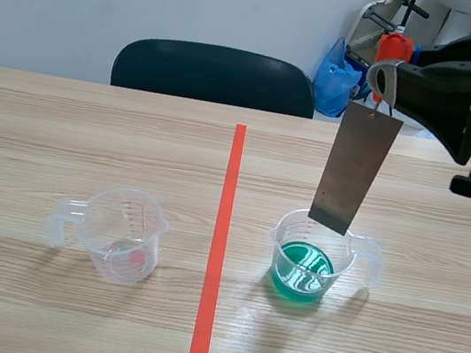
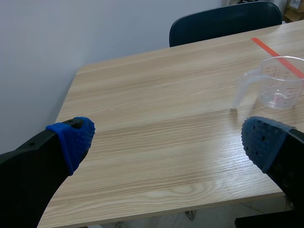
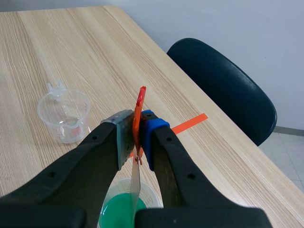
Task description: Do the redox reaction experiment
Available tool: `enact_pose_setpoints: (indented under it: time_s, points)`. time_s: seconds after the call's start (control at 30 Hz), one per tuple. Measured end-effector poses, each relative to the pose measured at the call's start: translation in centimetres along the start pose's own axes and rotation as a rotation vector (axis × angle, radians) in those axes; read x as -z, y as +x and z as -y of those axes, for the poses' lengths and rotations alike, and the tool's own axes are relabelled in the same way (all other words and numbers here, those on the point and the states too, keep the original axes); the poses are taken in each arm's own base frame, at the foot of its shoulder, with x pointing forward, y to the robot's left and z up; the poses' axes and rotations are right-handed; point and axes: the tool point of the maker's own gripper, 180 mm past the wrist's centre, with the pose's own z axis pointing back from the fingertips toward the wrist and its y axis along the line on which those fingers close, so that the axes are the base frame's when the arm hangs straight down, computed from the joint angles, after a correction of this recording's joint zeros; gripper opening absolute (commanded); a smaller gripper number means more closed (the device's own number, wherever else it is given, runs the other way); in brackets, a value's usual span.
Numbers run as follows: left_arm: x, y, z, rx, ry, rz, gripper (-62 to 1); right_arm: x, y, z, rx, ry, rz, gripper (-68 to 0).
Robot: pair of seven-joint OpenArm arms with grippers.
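- The left gripper [image 2: 166,137] hangs over the table's left end, its blue-padded fingers spread wide and holding nothing.
- An empty clear beaker [image 1: 123,235] stands left of the orange tape line [image 1: 217,254], its handle pointing away from the line.
- Right of the line, a second beaker [image 1: 318,275] holds a shallow pool of green liquid.
- A grey metal plate [image 1: 355,169] hangs straight above that beaker. Its lower edge is level with the rim and appears clear of the liquid.
- The plate dangles from an orange clip [image 3: 140,102], and the right gripper [image 3: 137,130] has its fingers clamped on the clip.
- The plate looks thin, stiff and light. Hung from a small link, it is likely to swing when moved.
- The clip is the sensible place to hold it, since that keeps the plate's faces untouched.
- The plastic beakers look light enough to tip at a nudge.
- A dark chair [image 1: 216,75] stands behind the table.
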Motion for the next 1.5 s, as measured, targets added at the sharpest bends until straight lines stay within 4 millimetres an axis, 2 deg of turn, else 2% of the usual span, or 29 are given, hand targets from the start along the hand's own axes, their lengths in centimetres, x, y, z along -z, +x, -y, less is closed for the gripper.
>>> enact_pose_setpoints:
  time_s: [1.5]
  points:
    - [0.00,0.00,0.00,0.000,0.000,0.000,1.4,0.00,-0.30,0.00,0.000,0.000,-0.016,-66.9]
